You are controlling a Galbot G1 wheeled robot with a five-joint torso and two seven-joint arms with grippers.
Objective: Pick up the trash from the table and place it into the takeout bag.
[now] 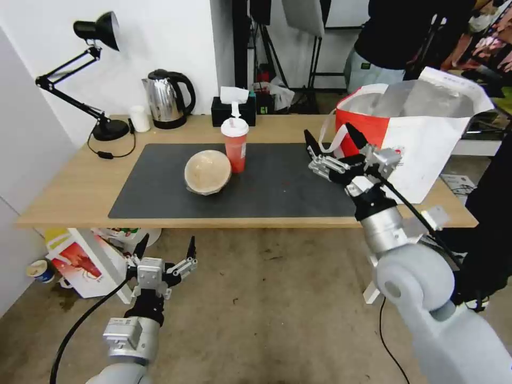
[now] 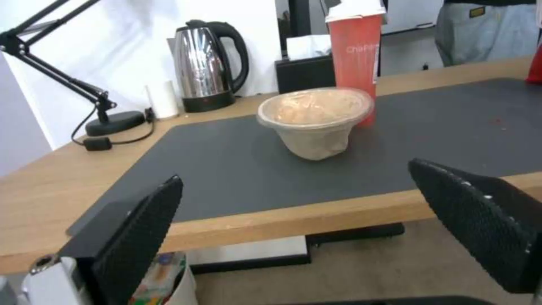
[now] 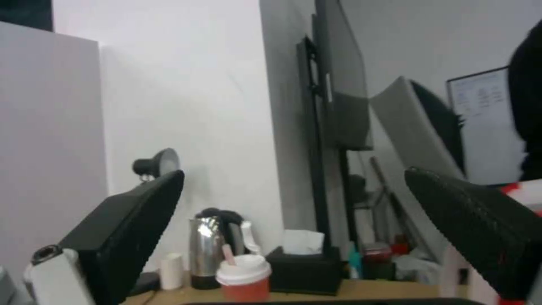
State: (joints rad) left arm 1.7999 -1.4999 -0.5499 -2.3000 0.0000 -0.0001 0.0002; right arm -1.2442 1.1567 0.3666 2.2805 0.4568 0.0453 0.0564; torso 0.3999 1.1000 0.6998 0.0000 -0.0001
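- The takeout bag at the counter's right end is partly hidden by the right gripper — empty, spread wide, raised just beside the bag.
- Beige paper bowl and red drink cup touch mid-mat, well apart from it.
- Left gripper hovers in front of the counter's front edge — wide, empty.

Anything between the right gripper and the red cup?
Nothing visible. The right gripper, open, hovers above the mat beside the takeout bag. Bare dark mat lies between it and the red drink cup. The beige paper bowl sits on the cup's far side.
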